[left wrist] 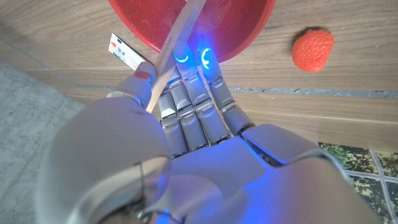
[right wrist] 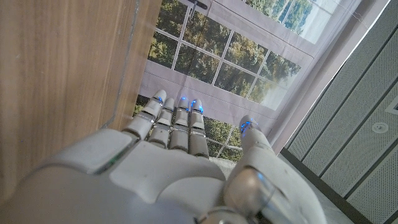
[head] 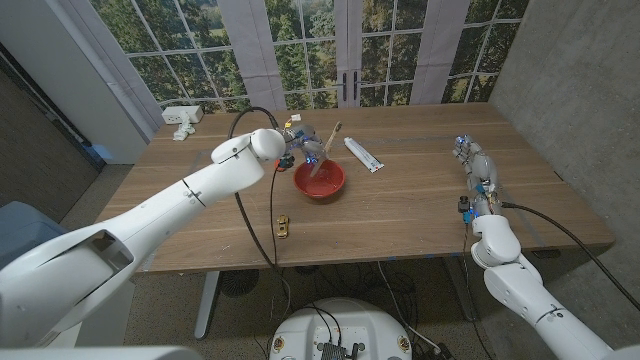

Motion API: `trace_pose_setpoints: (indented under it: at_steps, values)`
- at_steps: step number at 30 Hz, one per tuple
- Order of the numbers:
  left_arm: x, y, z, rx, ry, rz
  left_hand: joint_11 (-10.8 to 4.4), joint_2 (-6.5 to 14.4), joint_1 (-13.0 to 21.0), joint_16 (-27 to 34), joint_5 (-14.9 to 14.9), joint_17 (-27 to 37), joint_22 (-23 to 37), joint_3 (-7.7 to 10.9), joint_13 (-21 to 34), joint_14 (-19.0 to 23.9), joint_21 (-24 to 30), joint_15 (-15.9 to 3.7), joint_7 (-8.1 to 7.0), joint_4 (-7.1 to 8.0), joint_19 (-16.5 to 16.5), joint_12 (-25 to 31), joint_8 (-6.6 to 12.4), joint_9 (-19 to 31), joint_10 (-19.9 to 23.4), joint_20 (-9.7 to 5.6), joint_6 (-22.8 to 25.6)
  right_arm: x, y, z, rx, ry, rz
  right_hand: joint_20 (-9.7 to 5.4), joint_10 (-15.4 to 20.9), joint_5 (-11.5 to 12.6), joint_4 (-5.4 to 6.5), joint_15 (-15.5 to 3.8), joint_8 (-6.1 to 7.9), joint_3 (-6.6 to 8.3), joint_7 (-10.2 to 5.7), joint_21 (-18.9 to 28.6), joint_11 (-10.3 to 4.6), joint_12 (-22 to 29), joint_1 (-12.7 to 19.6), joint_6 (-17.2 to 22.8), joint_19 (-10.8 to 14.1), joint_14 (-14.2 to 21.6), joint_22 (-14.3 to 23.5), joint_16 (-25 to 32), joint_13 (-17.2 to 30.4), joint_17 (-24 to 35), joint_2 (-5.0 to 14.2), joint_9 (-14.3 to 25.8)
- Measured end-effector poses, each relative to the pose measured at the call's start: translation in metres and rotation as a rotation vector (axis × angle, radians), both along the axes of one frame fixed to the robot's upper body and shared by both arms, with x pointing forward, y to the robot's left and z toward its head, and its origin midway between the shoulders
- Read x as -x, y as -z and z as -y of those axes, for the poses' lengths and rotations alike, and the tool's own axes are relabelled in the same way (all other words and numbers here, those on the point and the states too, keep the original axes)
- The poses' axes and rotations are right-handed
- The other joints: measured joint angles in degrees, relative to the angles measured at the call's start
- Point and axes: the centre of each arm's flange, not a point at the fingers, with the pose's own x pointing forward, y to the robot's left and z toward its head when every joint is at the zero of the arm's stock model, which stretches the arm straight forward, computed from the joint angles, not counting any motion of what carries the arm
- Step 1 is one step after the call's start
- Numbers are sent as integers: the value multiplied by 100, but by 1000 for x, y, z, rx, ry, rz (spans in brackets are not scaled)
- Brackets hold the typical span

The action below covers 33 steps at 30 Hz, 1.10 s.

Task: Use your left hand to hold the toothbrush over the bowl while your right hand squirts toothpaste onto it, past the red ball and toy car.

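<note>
Right now your left hand (head: pixel 300 148) pinches the toothbrush (head: pixel 326 150) over the bowl (head: pixel 318 181); right hand (head: pixel 474 168) fingers straight, together, holding nothing.

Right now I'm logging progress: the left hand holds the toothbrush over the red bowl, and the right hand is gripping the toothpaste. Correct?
Not quite. The head view shows the toothpaste lying on the table beyond the bowl; the right hand holds nothing. The left hand does hold the toothbrush.

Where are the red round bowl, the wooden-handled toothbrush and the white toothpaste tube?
red round bowl (head: pixel 330 187): head view, on its inner wall.
wooden-handled toothbrush (head: pixel 329 145): head view, on the handle's middle.
white toothpaste tube (head: pixel 362 155): head view, on the tube's middle.
</note>
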Motion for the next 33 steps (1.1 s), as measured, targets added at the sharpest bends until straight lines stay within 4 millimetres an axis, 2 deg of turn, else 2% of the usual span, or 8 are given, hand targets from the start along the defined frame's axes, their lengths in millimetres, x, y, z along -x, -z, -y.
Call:
trace_pose_setpoints:
  at_steps: [13, 17, 20, 27, 28, 33]
  values:
    - [1, -5, -22, 124, 44, -48, 1, 0, 0, 60, 21, -1, 25, -24, 4, 0, 192, 1, 31, -22, -54, 0, 22, 210, 1, -6, -31, -6, -24, -10, 81, 18, -2, 0, -32, 0, 0, -21, 0, 0, -31, 0, -31, 0, 0, 31, 0, -22, 0, 0, -1, 14, 0, -1]
    - [2, -5, -24, 153, 60, -63, 45, 0, 0, 83, 21, -1, 52, -58, 5, 9, 269, 10, 35, -20, -61, 0, 37, 246, 46, 2, -35, -8, -31, -13, 112, 27, -8, 0, -31, 0, -1, -41, 0, 1, -30, 0, -31, 0, 1, 31, -1, -42, 0, 0, -1, 14, 0, -1]
    - [2, -5, -29, 182, 70, -73, 73, 0, 0, 121, 22, 0, 52, -88, 399, 11, 338, 12, 63, -5, -85, 0, 86, 356, 73, -23, -62, -11, -35, -16, 138, 34, -15, 23, -31, 0, -31, -41, 0, 31, -30, 0, -31, 0, 90, 31, 23, -42, 0, 0, -1, 14, -2, -1]
    - [2, -5, -39, 241, 85, -95, 97, -31, 31, 217, 44, 53, 61, -124, 421, 20, 447, 21, 72, -40, -126, 65, 107, 459, 97, 18, -72, -16, -46, -24, 203, 52, -27, 21, -45, 0, -31, -41, 0, 31, -30, 0, -44, -46, 91, 31, 21, -42, 0, 0, -1, 14, 0, -1]
    - [2, -5, -39, 244, 87, -97, 105, -32, 31, 245, 44, 71, 74, -157, 422, 20, 483, 22, 73, -30, -138, 67, 218, 475, 105, 6, -73, -16, -47, -25, 204, 52, -26, 21, -54, 25, -31, -41, 0, 31, -30, 0, -53, -49, 91, 31, 20, -42, 0, 0, -1, 14, 0, -1]
    - [3, -7, -44, 279, 99, -112, 113, -62, 62, 398, 45, 192, 79, -213, 626, 27, 661, 29, 82, -39, -205, 156, 256, 642, 113, 0, -82, -20, -55, -30, 244, 60, -30, 21, -62, 45, -36, -73, 0, 36, -30, 0, -62, -49, 124, 31, 20, -73, 0, 0, -1, 14, 33, -1]
